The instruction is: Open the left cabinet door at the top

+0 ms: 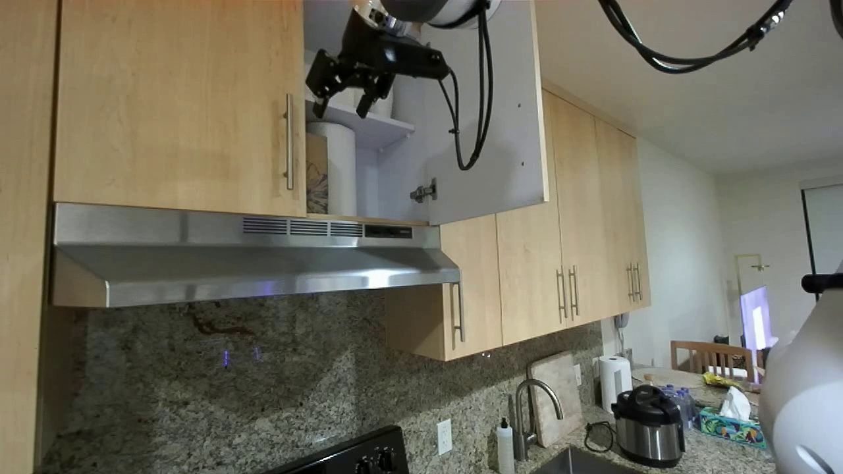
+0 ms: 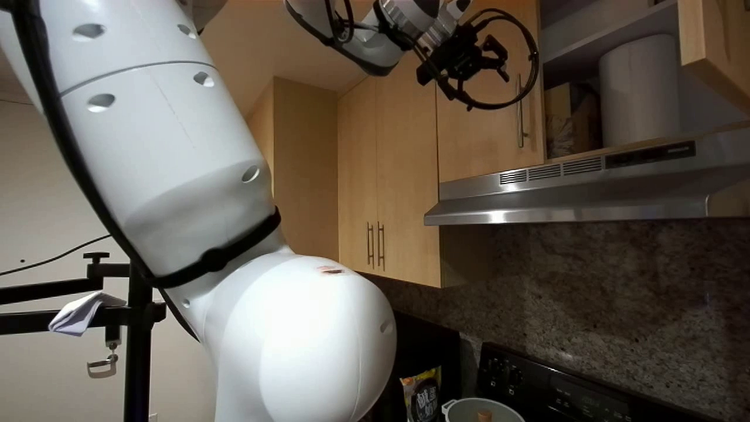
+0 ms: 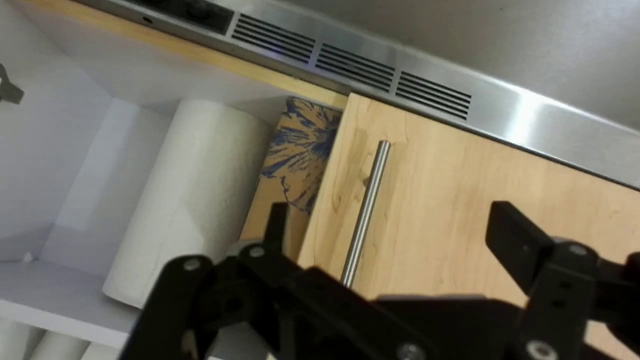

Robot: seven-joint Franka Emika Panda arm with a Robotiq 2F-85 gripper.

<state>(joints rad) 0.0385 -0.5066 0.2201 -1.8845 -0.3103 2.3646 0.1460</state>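
Left cabinet door (image 1: pixel 178 105) was closed, ahead of the tool (image 3: pixel 389 221). Jaws stood apart, empty, bar handle (image 3: pixel 367 210) between them in wrist view. Task looked 0% done; grip and pull remained.

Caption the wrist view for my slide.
Open hand facing a closed wooden door with steel handle, white roll in open compartment alongside.

By the back edge of your speckled granite bench (image 1: pixel 719 459) you have a leaning pale rectangular board (image 1: pixel 556 398) and a white paper-towel roll (image 1: pixel 616 383), with a round black-and-steel cooker (image 1: pixel 649 429) and a patterned green tissue box (image 1: pixel 731 429) farther out.
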